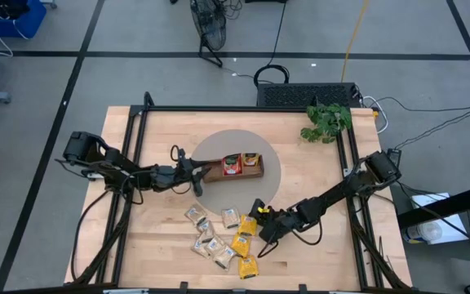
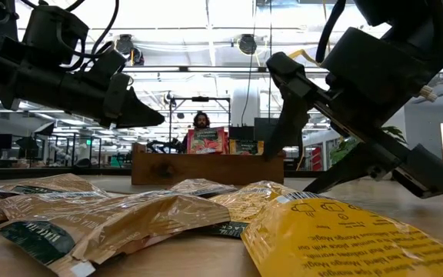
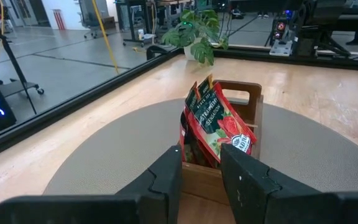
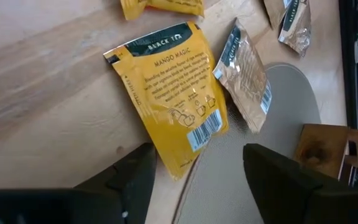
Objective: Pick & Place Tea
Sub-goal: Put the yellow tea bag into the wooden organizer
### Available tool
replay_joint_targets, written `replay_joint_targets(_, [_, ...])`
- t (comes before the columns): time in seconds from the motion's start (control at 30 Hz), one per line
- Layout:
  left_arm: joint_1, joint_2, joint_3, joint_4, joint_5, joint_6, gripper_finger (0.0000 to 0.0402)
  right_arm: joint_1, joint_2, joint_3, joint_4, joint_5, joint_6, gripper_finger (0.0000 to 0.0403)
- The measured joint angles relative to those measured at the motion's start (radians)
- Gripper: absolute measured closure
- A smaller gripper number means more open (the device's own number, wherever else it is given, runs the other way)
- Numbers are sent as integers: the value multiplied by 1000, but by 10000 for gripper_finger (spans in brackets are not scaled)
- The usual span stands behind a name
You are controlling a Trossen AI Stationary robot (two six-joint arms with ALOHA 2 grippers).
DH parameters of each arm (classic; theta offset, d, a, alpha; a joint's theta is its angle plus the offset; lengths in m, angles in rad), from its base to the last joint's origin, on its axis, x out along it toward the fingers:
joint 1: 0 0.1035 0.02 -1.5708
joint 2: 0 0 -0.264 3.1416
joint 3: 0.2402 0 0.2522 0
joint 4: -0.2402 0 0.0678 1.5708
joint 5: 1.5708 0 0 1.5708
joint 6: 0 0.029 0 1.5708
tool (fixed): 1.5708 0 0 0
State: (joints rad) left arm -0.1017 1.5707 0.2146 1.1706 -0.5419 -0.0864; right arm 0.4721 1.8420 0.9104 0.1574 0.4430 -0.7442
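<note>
Right gripper (image 1: 259, 220) is low over the tabletop (image 1: 317, 180), at the edge of the loose sachet pile. Its jaws stand wide apart and hold nothing. In the right wrist view a yellow "Mango Magic" sachet (image 4: 169, 102) lies flat on the wood just ahead of the fingers (image 4: 126, 180), its lower corner between them, no contact visible. A beige sachet (image 4: 244, 84) lies beside it, partly over the rim of the round grey mat (image 4: 260, 174).

Left gripper (image 1: 192, 171) sits at the end of the wooden tray (image 1: 239, 171), on the mat's left side in the high view. Its jaws are narrowly parted with only a slim gap, nothing between them. In the left wrist view the fingers (image 3: 166, 177) are right at the tray's near wall (image 3: 201, 180).

Tea: red sachets (image 3: 216, 124) stand upright and tilted in the tray's middle compartment. From above a yellow one (image 1: 251, 159) shows in the tray next to the red (image 1: 232, 165). The rest are scattered on the tabletop, on the front side of the mat: beige ones (image 1: 206, 233) on the left of the pile, yellow ones (image 1: 245, 245) on the right, some overlapping.

A potted plant (image 1: 326, 121) sits at the tabletop's far right corner. In the low view a person (image 2: 201, 121) is in the room behind the tray.
</note>
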Motion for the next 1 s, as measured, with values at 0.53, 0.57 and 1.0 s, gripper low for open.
replay_joint_targets(0.53, [0, 0, 0, 0, 0, 0, 286, 2, 3, -2, 98, -54, 77, 396])
replay_joint_targets(0.57, [0, 0, 0, 0, 0, 0, 286, 2, 3, -2, 106, -54, 84, 397])
replay_joint_targets(1.0, [0, 0, 0, 0, 0, 0, 286, 3, -106, -2, 99, -51, 387, 403])
